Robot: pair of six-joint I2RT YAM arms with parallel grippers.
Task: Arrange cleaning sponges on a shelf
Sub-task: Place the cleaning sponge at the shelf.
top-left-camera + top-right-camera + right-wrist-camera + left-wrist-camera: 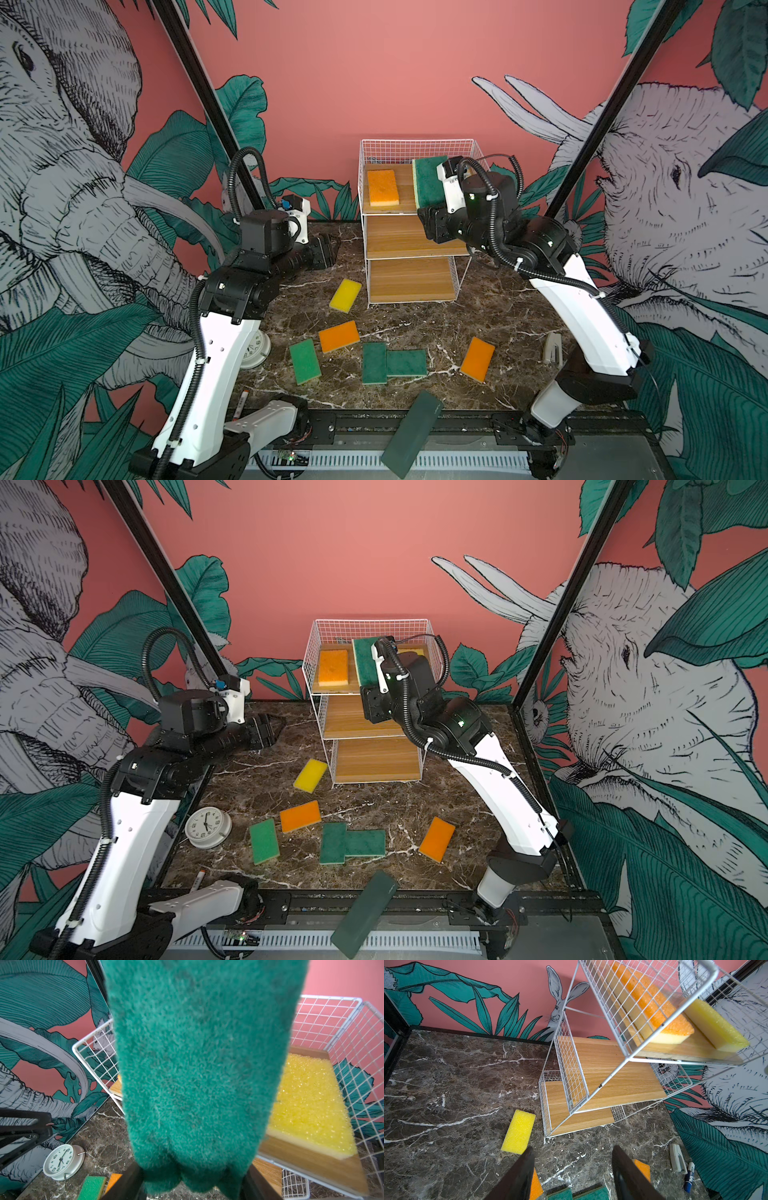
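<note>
Shelf [415, 237]: white-coated wire grid, matt light-wood boards.
Green sponge [197, 1074]: rough fibrous scouring face.
Yellow sponge [311, 1103]: coarse open-pored foam.
Desk [415, 328]: dark veined marble look, smooth.

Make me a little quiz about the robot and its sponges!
1. True or false: the left pincer holds a sponge.
2. How many sponges lie on the table?
3. Which sponge is in the right pincer? A orange, B green, C yellow.

Key:
1. False. Its jaws are apart, with nothing between them.
2. Six.
3. B. It is the green sponge.
</note>
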